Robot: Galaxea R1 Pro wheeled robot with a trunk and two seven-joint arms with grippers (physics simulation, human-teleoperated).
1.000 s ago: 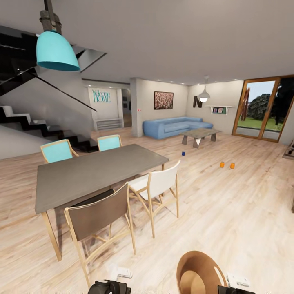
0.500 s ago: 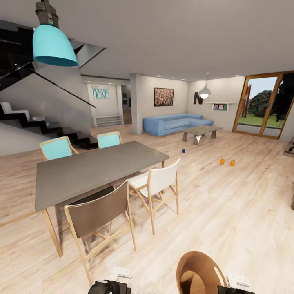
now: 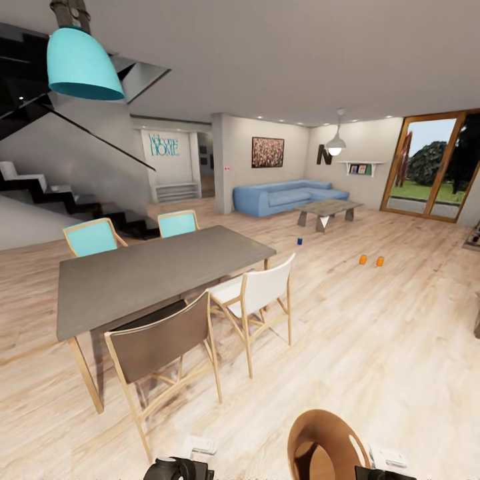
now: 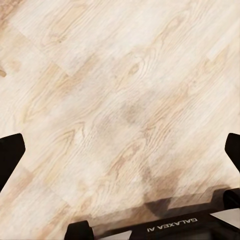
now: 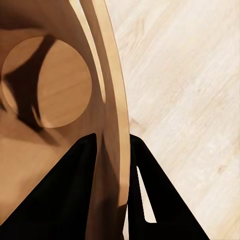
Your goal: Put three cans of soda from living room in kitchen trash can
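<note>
At the rim of the tash can (image 5: 107,125), the right end effector (image 5: 107,150) has its two dark fingers (image 5: 70,190) set one inside and one outside the thin wall, pinching it; the round floor of the bin (image 5: 47,82) shows empty beyond them. The left end effector (image 4: 120,150) hangs over bare wood floor (image 4: 120,90), its fingertips spread wide at the picture's edges with nothing between them. In the head view the tash can (image 3: 327,447) sits low beside the robot, brown-tan and open upward. Three cans of soda stand on the floor beyond the dining counter (image 3: 153,267): one blue-and-red can (image 3: 300,241) nearer the grey coffee table (image 3: 328,210), and two orange cans (image 3: 363,259) (image 3: 380,261) just beside each other, further from the counter, toward the glass doors (image 3: 433,167). All three lie well apart from the bin.

Judged step: carrying the bin toward the cans. To do it well, keep the pinch on the rim firm and the bin upright, steer the base wide of the white chair (image 3: 257,303) at the counter's corner, and stop with the cans within the free left arm's reach, the orange pair first.
</note>
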